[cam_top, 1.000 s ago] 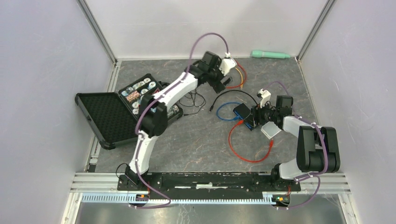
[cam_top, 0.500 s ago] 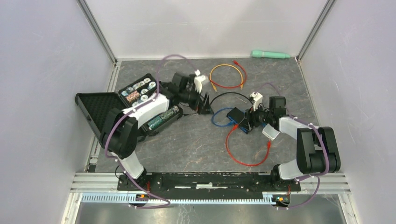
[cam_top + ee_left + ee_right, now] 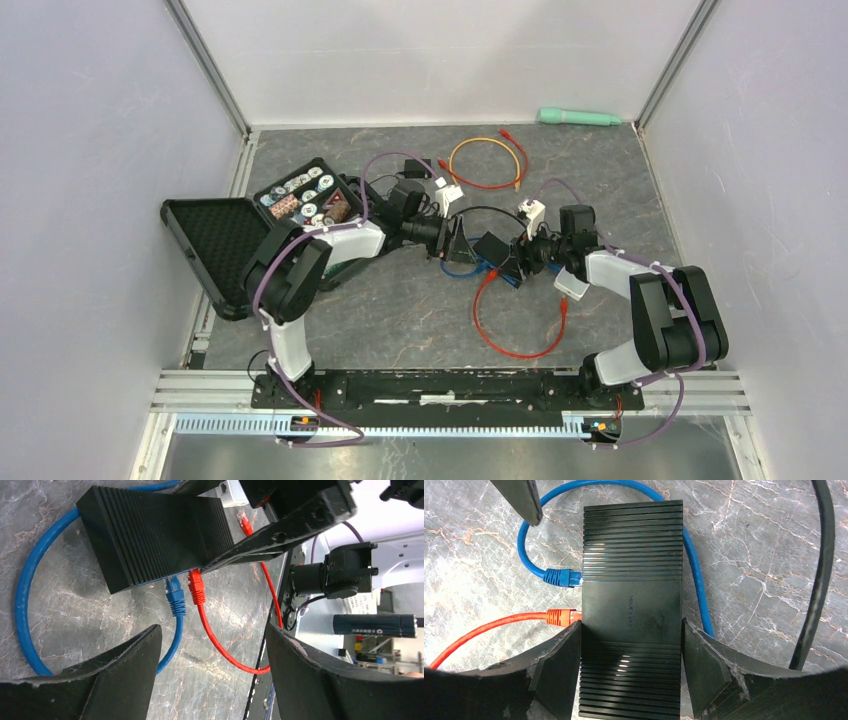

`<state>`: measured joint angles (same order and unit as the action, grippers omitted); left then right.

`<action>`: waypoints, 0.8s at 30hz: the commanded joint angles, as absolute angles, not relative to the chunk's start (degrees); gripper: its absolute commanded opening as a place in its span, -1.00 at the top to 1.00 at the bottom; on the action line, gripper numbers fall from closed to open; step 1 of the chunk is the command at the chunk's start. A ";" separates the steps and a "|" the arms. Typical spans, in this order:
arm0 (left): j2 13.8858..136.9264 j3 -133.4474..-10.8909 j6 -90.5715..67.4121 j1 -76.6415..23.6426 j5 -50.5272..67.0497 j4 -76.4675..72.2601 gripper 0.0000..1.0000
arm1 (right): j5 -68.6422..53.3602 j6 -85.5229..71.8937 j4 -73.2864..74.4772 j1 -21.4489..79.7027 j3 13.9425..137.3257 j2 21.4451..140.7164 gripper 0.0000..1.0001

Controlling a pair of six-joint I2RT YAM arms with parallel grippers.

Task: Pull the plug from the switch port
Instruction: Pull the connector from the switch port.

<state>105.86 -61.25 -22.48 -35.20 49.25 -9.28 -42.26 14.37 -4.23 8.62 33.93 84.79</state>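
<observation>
The right gripper [image 3: 631, 626] clamps the black switch [image 3: 631, 570] across its width. The blue plug [image 3: 175, 596] and red plug [image 3: 196, 587] sit in the switch's ports, just ahead of the spread left gripper [image 3: 214, 630]. Their cables trail away from the switch over the tabletop [image 3: 75, 615].

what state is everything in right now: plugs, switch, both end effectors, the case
blue plug, seated in a switch port
red plug, seated in the next port
switch, gripped on both sides
right end effector, shut on switch
left end effector, open, holding nothing, short of both plugs
case, lid open
</observation>
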 commanded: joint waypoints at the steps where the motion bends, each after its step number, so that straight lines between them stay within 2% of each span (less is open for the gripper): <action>1: 109.29 -61.11 -31.55 -35.15 50.70 -17.81 -0.58 | -42.54 14.06 -8.34 9.07 34.57 83.07 0.82; 11: 114.12 -63.01 -34.39 -37.57 47.18 -20.13 -0.37 | -42.54 14.41 -8.44 9.05 34.45 83.72 0.82; 15: 117.33 -63.45 -36.76 -37.73 46.96 -23.55 -0.34 | -42.63 14.59 -8.11 8.98 34.65 84.09 0.82; 24: 122.23 -61.35 -49.92 -37.78 47.86 -39.91 -0.07 | -42.29 14.88 -7.94 9.01 34.74 84.55 0.82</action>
